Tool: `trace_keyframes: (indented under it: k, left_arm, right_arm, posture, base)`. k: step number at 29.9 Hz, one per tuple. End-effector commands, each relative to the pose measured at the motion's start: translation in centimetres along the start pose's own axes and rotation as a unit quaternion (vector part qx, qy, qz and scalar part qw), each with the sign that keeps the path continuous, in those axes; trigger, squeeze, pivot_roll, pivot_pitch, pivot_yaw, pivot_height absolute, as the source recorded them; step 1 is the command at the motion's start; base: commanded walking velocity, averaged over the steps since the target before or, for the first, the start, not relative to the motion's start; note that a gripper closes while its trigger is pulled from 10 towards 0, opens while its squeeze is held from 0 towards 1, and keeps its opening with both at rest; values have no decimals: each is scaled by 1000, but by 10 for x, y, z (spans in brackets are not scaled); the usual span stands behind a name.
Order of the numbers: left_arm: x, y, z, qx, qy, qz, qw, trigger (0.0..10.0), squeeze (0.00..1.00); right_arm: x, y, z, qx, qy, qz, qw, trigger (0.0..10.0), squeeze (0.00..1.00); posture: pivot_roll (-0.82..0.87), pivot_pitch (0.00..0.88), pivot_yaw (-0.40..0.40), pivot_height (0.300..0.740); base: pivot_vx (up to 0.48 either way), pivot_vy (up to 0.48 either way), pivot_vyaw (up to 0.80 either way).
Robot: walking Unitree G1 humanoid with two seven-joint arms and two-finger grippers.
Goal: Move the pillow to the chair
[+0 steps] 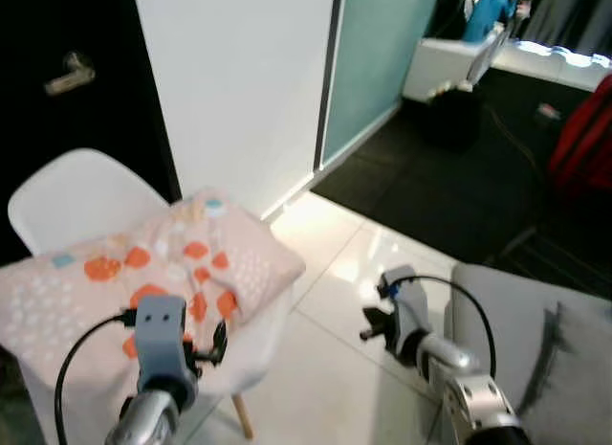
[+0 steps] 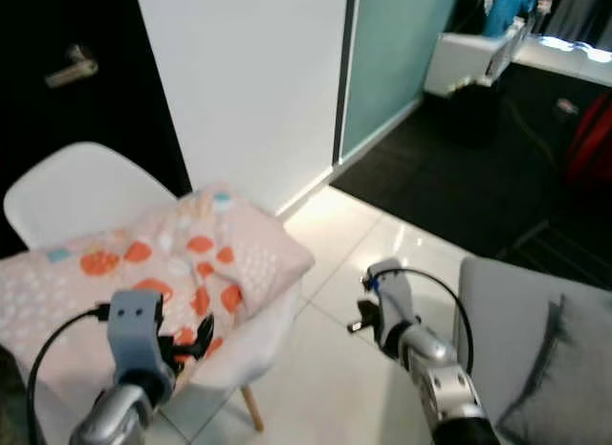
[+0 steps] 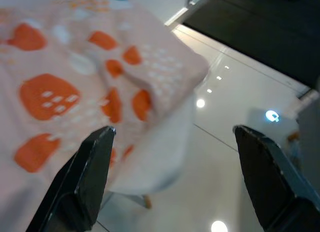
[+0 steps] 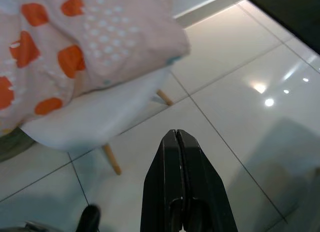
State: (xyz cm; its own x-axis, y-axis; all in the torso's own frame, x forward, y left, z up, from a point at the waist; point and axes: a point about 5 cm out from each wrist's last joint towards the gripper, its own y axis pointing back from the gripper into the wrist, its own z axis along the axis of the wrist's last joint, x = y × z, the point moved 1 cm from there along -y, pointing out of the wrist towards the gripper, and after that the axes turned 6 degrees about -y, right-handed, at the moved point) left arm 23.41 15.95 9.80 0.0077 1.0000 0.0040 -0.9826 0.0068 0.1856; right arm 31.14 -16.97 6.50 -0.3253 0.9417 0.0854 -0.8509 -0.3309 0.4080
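1. Left hand [image 3: 172, 177]: the left wrist view shows its two black fingers [image 3: 87, 177] spread wide with nothing between them, held just off the front edge of the pillow [image 3: 75, 87]. The eye views place this hand at the lower left of the frame, raised in front of the chair [image 1: 76, 191].
2. Right hand [image 4: 179, 142]: the right wrist view shows its fingers pressed tightly together, holding nothing, pointing down over the white tiled floor [image 4: 240, 92]. In the eye views the right arm [image 1: 421, 344] reaches forward from the lower right, its hand over the floor, well apart from the chair.
3. Pillow: pale pink with orange patches, lying on the seat of the white chair at centre left, one corner overhanging the seat's front edge.
4. The right wrist view shows the chair's wooden legs [image 4: 112, 159] beneath the seat.
5. Eye views further show a grey sofa [image 1: 545, 340] at lower right, a white wall [image 1: 239, 72] behind the chair, and a dark door with a lever handle [image 1: 67, 72] at upper left.
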Motion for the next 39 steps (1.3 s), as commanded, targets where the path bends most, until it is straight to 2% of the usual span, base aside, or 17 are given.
trace_keyframes:
  k: [1, 39]
  left_arm:
    - [-2, -2, -1, 4, 0, -2, 1000, 10000, 0]
    - [-2, -5, 3, -13, -11, -13, 1000, 10000, 0]
  right_arm:
    - [-4, 1, -4, 8, -4, -9, 1000, 10000, 0]
    - [-4, -1, -7, 13, -4, -15, 1000, 10000, 0]
  posture:
    - [-184, 79, -72, 740]
    - [-184, 54, -61, 740]
  base:
    - [0, 0, -769]
    - [0, 0, -768]
